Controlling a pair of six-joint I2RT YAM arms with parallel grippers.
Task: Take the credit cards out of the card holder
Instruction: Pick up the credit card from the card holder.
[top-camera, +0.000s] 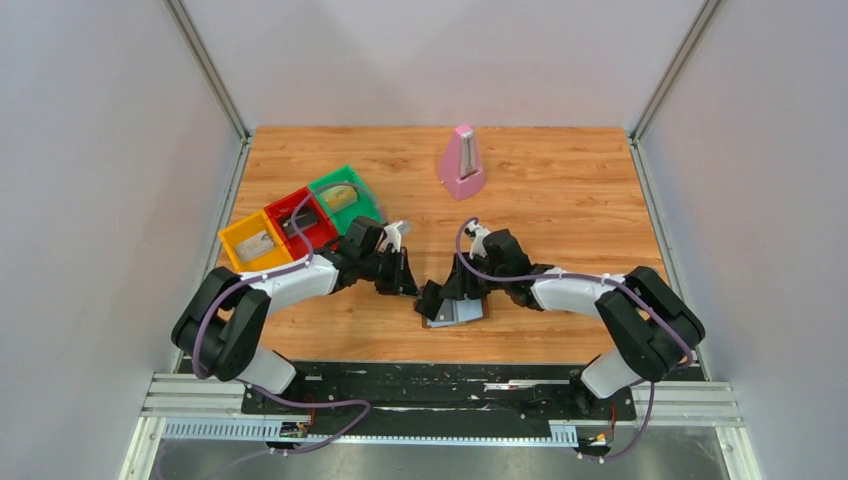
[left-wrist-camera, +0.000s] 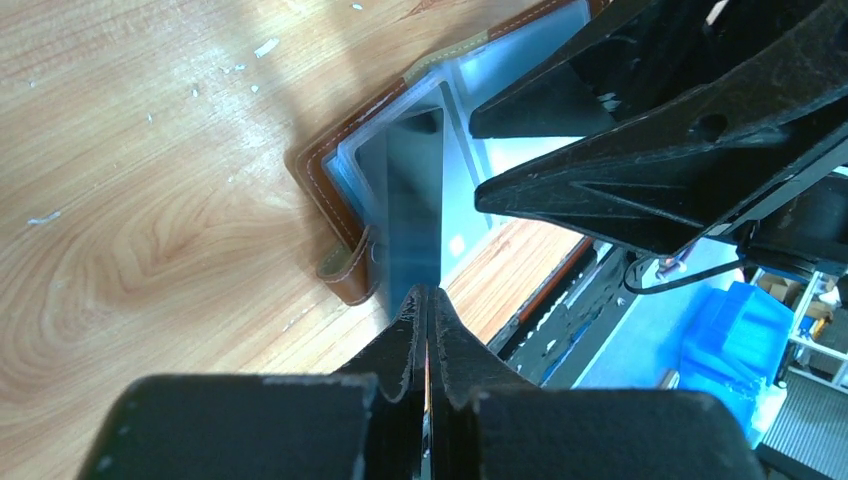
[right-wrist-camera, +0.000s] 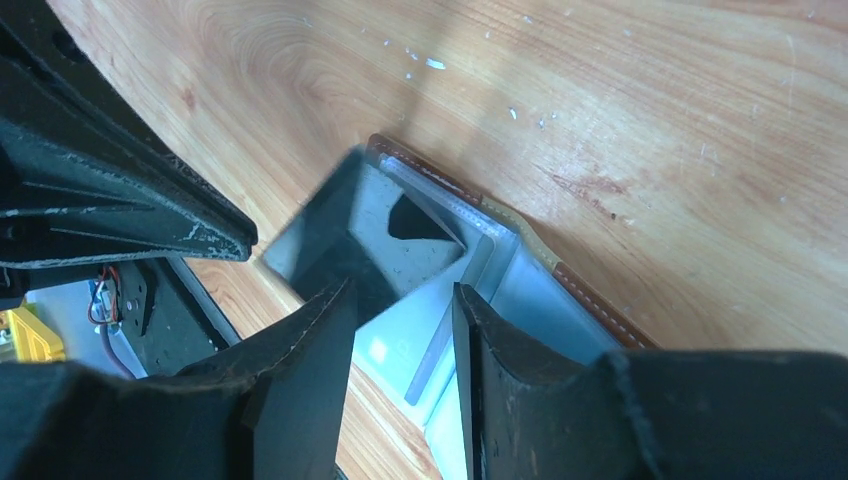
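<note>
Wooden table, both arms reaching inward to meet near its front middle. Left arm comes in from the left, right arm from the right. Pink metronome stands upright toward the back, well apart from the work. Three trays sit in a slanted row at the left edge: yellow tray, red tray and green tray, each with something in it, too small to tell. The card holder lies open and flat on the wood between the two grippers, grey-blue inside up, brown rim showing, its clasp tab curling off the near edge. Right gripper is down over the open holder, jaws part-way apart with nothing clamped between them; its fingertips are at the inner face, contact not certain. Left gripper is closed tight, just beside the near edge of a dark card. That card runs from the left fingertips straight to the holder, far end at the pocket; whether it is fully clear of the pocket I cannot tell.
</note>
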